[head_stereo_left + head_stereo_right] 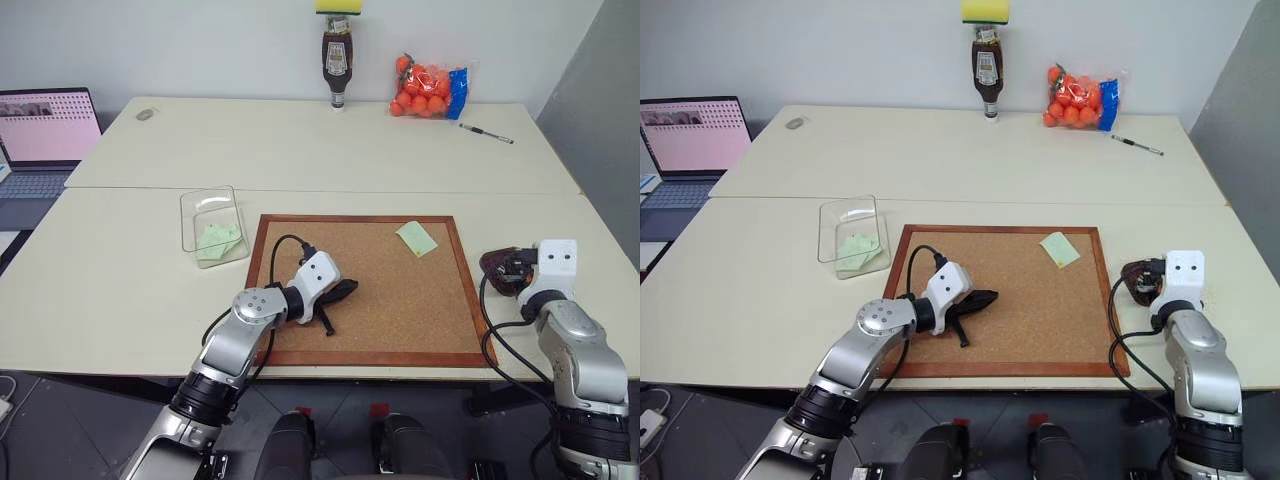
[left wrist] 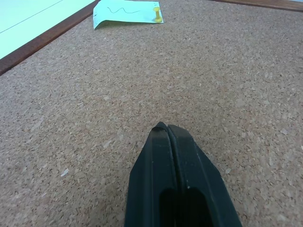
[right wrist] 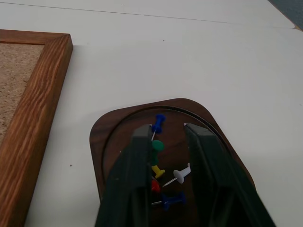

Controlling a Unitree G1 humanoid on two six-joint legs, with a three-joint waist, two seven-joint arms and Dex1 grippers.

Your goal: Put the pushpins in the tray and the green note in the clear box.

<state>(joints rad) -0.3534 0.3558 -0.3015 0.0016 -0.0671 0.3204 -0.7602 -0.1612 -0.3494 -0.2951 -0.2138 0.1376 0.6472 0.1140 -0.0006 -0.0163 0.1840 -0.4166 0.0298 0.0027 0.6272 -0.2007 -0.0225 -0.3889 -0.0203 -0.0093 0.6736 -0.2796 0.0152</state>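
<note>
A pale-green note (image 1: 417,238) lies at the far right part of the cork board (image 1: 400,300), pinned by a yellow pushpin (image 2: 156,19). My left gripper (image 1: 347,289) rests shut and empty on the cork, well short of that note (image 2: 128,10). The clear box (image 1: 190,215) stands left of the board with green slips (image 1: 218,240) inside. To the right of the board sits the dark tray (image 3: 102,137). Several coloured pushpins (image 3: 158,146) lie in it. My right gripper (image 3: 168,127) hangs just over the tray, open, with pins lying between its fingers.
A laptop (image 1: 45,130) sits at the table's left edge. At the back stand a sauce bottle (image 1: 337,60), a bag of orange balls (image 1: 428,88) and a pen (image 1: 487,133). A small grey object (image 1: 146,114) lies at the far left.
</note>
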